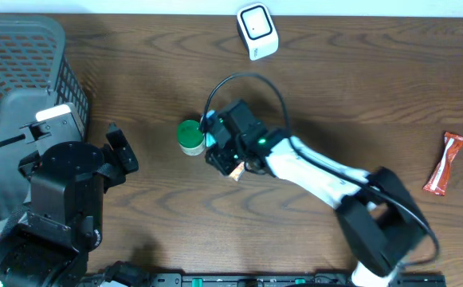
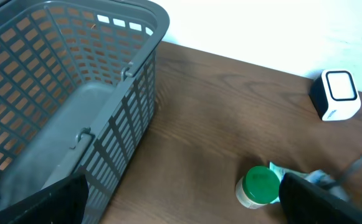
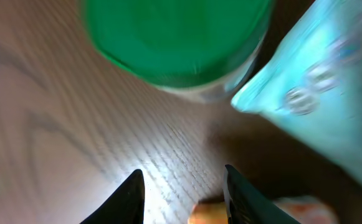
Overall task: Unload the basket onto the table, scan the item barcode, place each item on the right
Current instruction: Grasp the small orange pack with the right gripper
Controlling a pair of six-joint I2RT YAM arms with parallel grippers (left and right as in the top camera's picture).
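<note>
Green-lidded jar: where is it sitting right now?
In the overhead view, the green-lidded jar stands upright mid-table, just left of the right pincer, with the grey plastic mesh basket farther left.

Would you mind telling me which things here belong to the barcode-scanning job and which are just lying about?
Likely part of the job: white scanner; green-lidded jar; teal packet beside it; right gripper, open, next to them.
Just lying about: grey basket; red snack packet.
</note>
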